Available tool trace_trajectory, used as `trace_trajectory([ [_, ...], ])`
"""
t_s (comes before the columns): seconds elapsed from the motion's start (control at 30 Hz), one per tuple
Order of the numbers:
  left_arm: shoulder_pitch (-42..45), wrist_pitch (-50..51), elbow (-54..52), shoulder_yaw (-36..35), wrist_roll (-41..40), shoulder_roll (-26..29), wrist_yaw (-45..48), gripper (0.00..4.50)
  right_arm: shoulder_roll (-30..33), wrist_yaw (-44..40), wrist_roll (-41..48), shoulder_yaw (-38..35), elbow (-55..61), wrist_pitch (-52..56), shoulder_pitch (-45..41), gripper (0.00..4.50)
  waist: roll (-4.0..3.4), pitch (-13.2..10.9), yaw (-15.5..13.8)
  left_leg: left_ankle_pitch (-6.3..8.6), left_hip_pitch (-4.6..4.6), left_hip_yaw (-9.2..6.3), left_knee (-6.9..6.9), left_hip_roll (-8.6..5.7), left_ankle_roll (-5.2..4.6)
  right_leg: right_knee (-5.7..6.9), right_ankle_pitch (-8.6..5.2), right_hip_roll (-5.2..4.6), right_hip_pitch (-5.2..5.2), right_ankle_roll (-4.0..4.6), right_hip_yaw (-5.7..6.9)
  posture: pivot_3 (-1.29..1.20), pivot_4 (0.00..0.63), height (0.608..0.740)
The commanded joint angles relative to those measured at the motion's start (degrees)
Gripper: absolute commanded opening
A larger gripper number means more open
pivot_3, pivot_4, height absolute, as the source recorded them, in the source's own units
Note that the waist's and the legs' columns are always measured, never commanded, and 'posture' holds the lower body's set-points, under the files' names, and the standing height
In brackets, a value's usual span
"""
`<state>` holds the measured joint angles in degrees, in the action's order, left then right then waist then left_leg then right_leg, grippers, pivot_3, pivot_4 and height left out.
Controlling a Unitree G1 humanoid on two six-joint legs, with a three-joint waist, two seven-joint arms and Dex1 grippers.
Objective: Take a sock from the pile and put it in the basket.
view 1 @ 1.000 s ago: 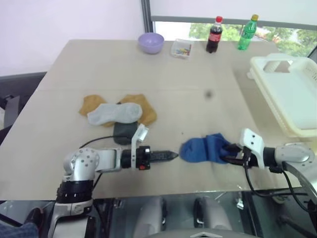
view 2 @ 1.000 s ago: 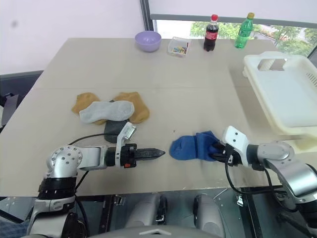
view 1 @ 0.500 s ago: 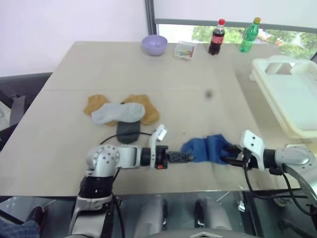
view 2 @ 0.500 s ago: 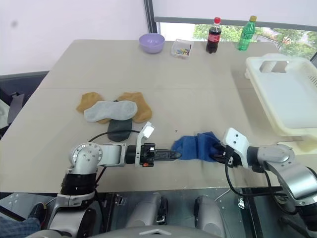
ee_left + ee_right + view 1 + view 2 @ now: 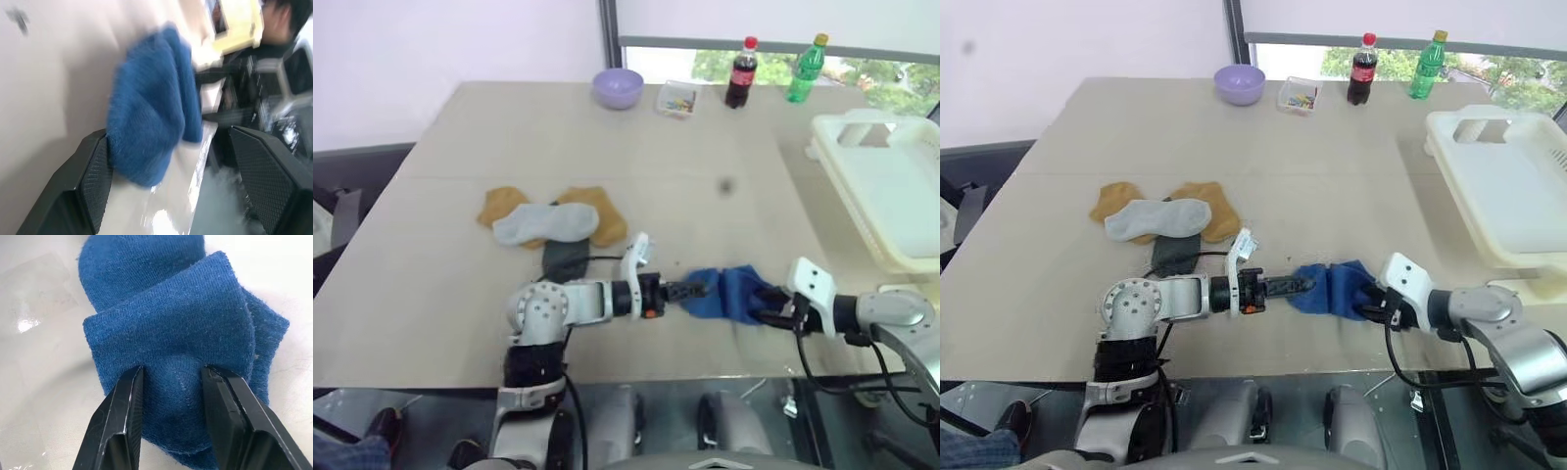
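Note:
A blue sock (image 5: 729, 292) lies folded on the table near its front edge. My right gripper (image 5: 172, 369) is shut on a fold of it, coming in from the right (image 5: 769, 311). From the left, my left gripper (image 5: 700, 289) reaches level to the sock's other end. Its fingers stand open, and the sock (image 5: 151, 117) lies between them against one finger (image 5: 95, 171). The pile (image 5: 553, 223) of mustard, light grey and dark grey socks lies further back on the left. The white basket (image 5: 891, 196) stands at the table's right edge.
A lilac bowl (image 5: 618, 86), a small clear box (image 5: 675, 98), a cola bottle (image 5: 738, 71) and a green bottle (image 5: 805, 67) stand along the far edge. A black cable runs from the left wrist over the table beside the pile.
My left arm has swung to the right, and its open fingers have reached the blue sock's left end. The right gripper has kept still on the sock.

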<state>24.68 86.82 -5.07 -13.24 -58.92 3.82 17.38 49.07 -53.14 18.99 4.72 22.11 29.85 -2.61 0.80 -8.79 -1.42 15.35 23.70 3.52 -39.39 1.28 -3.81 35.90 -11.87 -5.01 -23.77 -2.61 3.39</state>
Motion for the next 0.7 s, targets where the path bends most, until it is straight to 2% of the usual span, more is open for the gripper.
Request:
trace_trajectory([
  [0.03,2.2,4.2,1.3,-3.7,-7.2,-2.0,2.2,3.89,0.1,-0.4,-0.1,-0.3,0.3,0.2,-0.8,1.91,0.01,0.0,0.2,0.0,0.02,0.0,0.0,0.0,0.01,0.0,0.0,0.01,-0.01,-0.01,0.0,0.0,0.15,0.733],
  [0.23,3.7,5.7,4.4,-3.4,-12.5,-2.1,2.3,3.89,0.1,-0.5,-0.3,-0.5,0.1,0.3,-1.2,1.91,0.04,0.0,0.4,-0.01,0.02,0.01,0.0,-0.03,0.01,-0.03,0.06,0.01,0.0,-0.16,0.0,0.0,0.15,0.733],
  [0.43,4.2,5.7,5.6,-0.9,-12.4,-1.7,2.0,3.89,0.0,-0.4,-0.2,-0.6,0.3,0.7,-1.5,1.91,0.06,0.0,0.5,0.0,0.0,-0.01,0.0,-0.02,0.0,-0.01,0.04,0.02,0.01,-0.11,0.01,0.0,0.15,0.733],
  [0.6,3.4,5.7,4.5,1.7,-12.5,1.7,3.1,3.89,0.1,-0.1,-0.1,-1.0,0.8,1.2,-1.4,1.91,0.05,0.0,0.5,-0.03,0.01,-0.01,0.0,-0.02,0.06,-0.02,0.04,0.03,0.0,-0.11,0.0,0.0,0.15,0.733],
  [0.7,3.0,5.3,3.9,2.7,-9.9,6.2,4.6,3.89,0.1,0.2,0.1,-1.4,1.4,1.5,-0.8,1.91,0.05,0.0,0.5,-0.03,0.0,-0.01,0.0,-0.01,0.06,-0.01,0.0,0.03,0.0,-0.04,0.01,0.0,0.15,0.733],
])
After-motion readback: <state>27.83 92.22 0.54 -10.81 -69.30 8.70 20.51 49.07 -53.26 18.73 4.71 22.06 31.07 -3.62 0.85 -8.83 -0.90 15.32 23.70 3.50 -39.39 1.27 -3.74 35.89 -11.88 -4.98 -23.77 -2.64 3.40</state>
